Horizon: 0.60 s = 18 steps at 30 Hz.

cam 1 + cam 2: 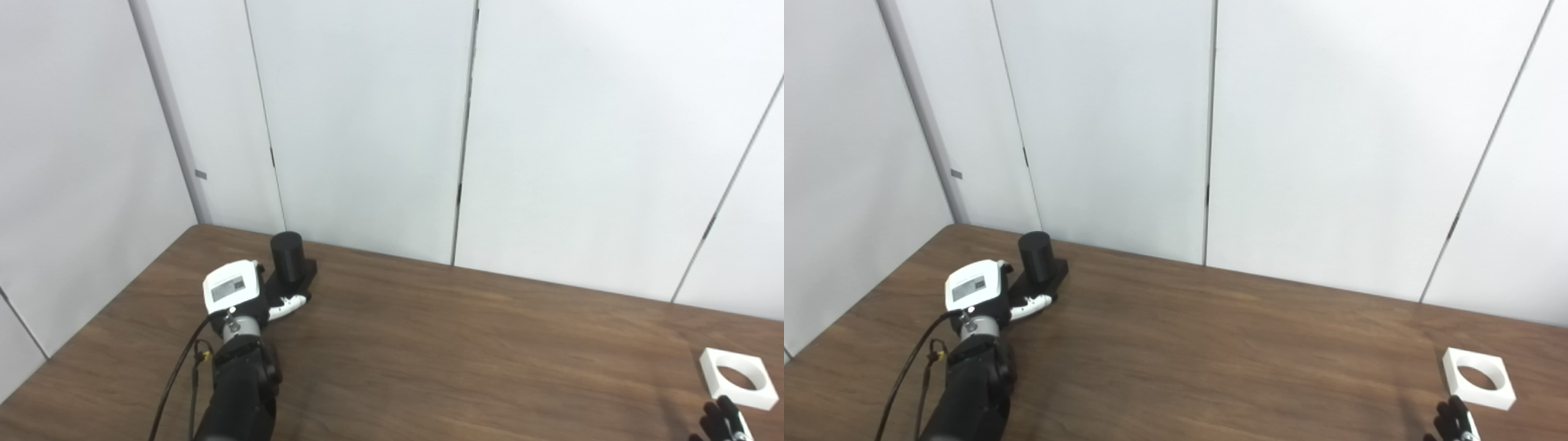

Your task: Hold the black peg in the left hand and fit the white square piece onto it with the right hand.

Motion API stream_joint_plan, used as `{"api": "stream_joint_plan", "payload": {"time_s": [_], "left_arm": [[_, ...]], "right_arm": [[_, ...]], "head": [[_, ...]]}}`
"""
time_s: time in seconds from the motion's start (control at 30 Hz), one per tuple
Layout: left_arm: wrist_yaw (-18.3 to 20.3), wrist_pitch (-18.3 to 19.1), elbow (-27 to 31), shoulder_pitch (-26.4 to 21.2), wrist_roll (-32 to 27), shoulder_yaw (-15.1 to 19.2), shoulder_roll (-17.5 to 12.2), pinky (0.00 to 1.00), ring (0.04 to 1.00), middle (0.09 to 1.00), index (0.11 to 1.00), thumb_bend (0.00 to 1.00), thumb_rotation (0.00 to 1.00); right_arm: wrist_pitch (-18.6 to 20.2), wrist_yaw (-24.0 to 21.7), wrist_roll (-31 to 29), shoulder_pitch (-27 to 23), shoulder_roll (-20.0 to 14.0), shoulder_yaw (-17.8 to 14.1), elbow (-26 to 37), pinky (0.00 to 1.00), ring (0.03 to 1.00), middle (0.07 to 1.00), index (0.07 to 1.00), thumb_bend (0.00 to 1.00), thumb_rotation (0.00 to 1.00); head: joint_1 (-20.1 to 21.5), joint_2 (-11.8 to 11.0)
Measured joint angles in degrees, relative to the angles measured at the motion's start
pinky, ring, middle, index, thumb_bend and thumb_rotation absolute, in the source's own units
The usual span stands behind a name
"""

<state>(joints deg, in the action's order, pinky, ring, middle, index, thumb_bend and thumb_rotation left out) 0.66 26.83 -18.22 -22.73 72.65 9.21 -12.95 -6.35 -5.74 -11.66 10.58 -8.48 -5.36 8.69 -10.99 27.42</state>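
The black peg is seen standing upright on its flat black base at the far left of the counter, close to the wall panels. The left hand is placed against the near side of that base; one white-tipped finger is laid along the base's near edge, but whether the fingers are clamped on the base or merely rested against it cannot be told from either view. The back of the hand, with its white cover, is turned toward the cameras, and a black cable is seen hanging beside the dark forearm.

Only the dark tips of the right hand are shown at the bottom right edge. They are held just short of the white square piece, apart from it, and nothing is gripped; these fingers are spread. The white square piece is laid flat on the counter at the far right, well apart from the peg, with its round hole facing up.
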Motion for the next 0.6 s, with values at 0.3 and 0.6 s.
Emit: {"api": "stream_joint_plan", "payload": {"time_s": [0.3,0.6], "left_arm": [[0.61,0.0,-3.43,-2.15,1.48,0.71,0.0,0.9,0.928,0.898,0.823,0.8,0.73],[0.43,0.0,-6.06,-2.34,1.54,-0.41,-0.06,0.89,0.923,0.903,0.83,0.82,0.73]], "right_arm": [[0.56,0.08,-0.32,0.29,0.04,0.38,0.59,0.96,1.0,0.993,1.0,0.59,0.99],[1.33,0.09,-0.37,0.45,0.04,0.65,0.84,0.96,0.999,0.987,0.997,0.6,0.98]], "head": [[0.18,0.44],[0.35,0.53]]}}
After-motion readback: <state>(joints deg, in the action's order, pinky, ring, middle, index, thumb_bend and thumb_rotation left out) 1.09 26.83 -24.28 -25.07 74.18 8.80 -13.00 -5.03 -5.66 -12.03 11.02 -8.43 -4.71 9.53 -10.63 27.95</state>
